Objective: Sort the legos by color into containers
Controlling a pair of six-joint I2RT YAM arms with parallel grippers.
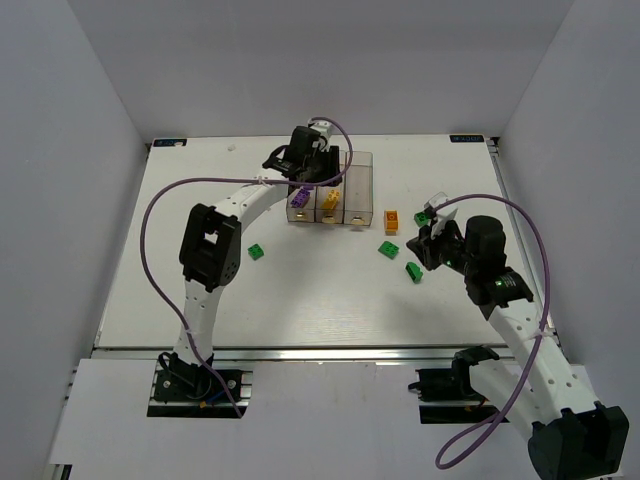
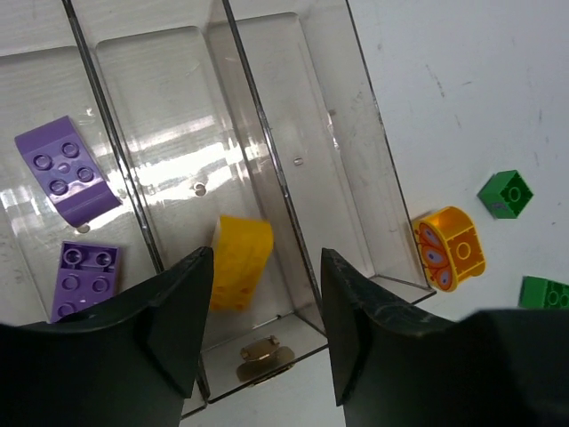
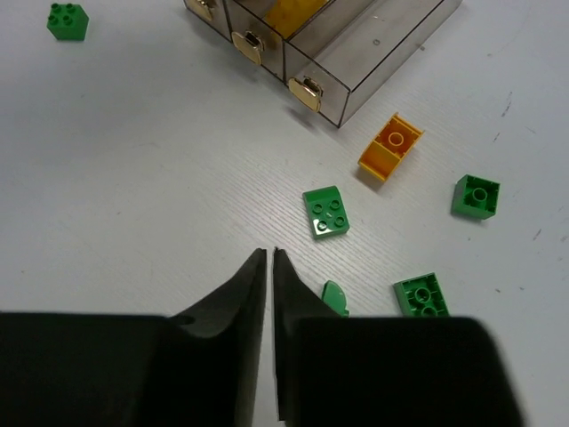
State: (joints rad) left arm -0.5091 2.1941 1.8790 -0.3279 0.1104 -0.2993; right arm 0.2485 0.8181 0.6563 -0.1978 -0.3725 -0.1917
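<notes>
The left gripper (image 2: 267,267) hovers over the containers (image 2: 329,160), fingers apart and holding nothing. Below it a yellow lego (image 2: 242,262) lies in the middle one, with two purple legos (image 2: 67,169) in the leftmost. The right gripper (image 3: 269,258), closed on nothing, hangs above the table (image 3: 133,178), where green legos (image 3: 325,213) and an orange lego (image 3: 389,147) lie loose.

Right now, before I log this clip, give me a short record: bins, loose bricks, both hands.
left bin: two purple bricks
middle bin: one yellow brick
right bin: no brick
loose on table: one orange brick, at least four green bricks
left hand: open, above middle bin
right hand: shut, empty, above table
</notes>
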